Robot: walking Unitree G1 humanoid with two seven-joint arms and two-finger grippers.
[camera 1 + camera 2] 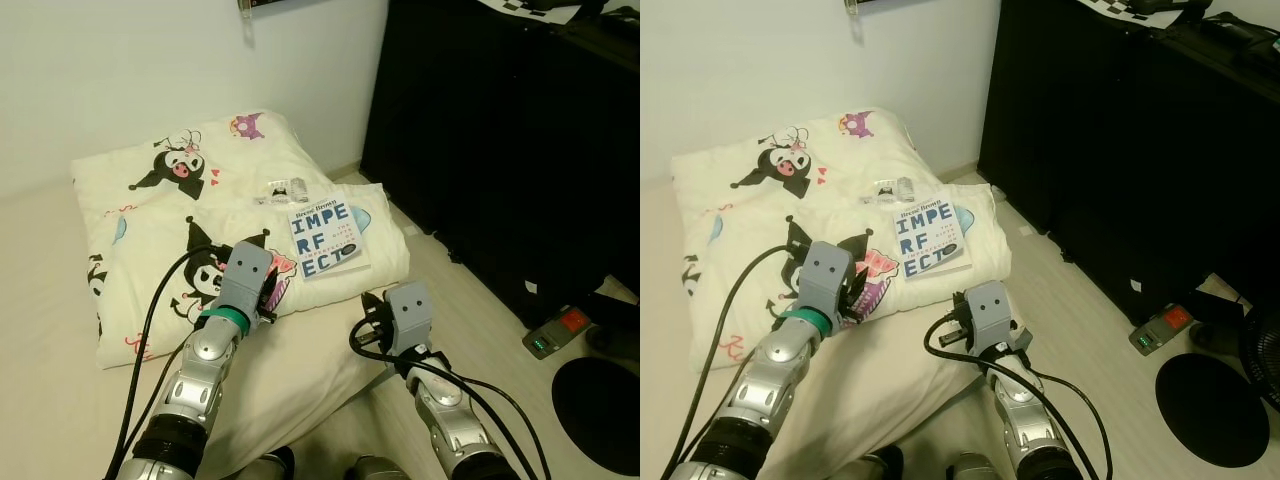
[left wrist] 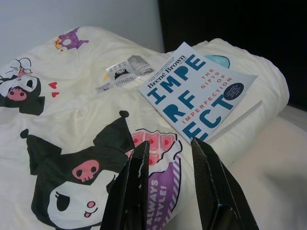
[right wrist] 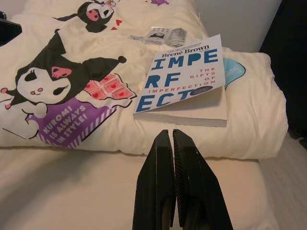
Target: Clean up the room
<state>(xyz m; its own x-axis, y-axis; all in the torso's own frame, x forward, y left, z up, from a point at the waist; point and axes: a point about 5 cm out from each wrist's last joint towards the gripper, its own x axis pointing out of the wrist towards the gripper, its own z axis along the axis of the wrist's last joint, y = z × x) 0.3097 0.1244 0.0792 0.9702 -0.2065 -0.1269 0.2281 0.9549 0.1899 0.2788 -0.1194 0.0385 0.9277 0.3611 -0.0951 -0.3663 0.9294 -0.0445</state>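
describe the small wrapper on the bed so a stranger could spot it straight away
Start at the folded cartoon-print blanket on the bed. A book with big blue letters lies near its right end; the wrapper sits just beyond it, small, crinkled and clear.

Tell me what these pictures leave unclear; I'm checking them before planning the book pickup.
- Small wrapper beside the book: its print is too small to read in the eye views and only partly legible in the left wrist view.
- Folded comforter: what lies under it is hidden by the fabric.
- Dark cabinet: too dark to show detail.
- Left gripper and right gripper: finger bases cut off by the wrist views' edges.
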